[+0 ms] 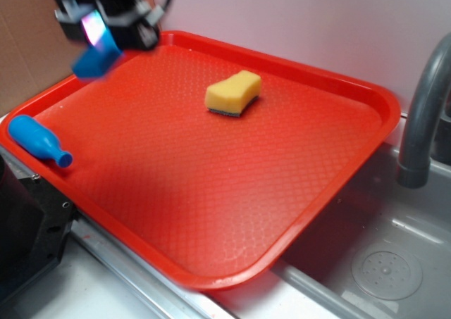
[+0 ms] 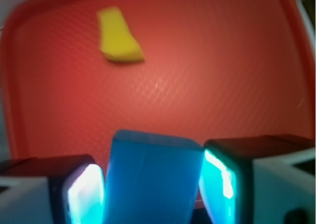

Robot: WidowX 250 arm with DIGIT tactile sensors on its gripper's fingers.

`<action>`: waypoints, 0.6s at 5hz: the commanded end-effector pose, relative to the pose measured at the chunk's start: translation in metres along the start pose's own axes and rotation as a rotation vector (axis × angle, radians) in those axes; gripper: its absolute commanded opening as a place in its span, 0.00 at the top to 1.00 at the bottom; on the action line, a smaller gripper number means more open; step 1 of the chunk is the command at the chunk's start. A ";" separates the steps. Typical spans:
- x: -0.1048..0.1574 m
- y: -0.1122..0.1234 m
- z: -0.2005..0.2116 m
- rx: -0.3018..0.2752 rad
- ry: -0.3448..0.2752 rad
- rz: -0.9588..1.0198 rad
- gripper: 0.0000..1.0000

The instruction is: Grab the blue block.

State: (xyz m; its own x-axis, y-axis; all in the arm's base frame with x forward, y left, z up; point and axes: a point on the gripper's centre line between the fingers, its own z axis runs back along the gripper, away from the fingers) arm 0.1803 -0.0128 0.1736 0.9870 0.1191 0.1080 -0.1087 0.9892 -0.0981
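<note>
The blue block hangs above the far left corner of the red tray, held by my gripper, which is shut on it. In the wrist view the blue block fills the gap between both fingers of the gripper, tilted slightly and lifted off the tray. The block's upper end is out of frame there.
A yellow sponge lies on the tray's far middle, also the yellow sponge ahead in the wrist view. A blue bottle-shaped toy rests on the tray's left rim. A grey faucet and sink are at right.
</note>
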 end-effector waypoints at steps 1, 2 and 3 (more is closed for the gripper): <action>0.031 0.009 0.081 -0.055 -0.136 -0.138 1.00; 0.036 0.010 0.065 -0.016 -0.121 -0.063 1.00; 0.038 0.006 0.053 0.016 -0.101 -0.052 1.00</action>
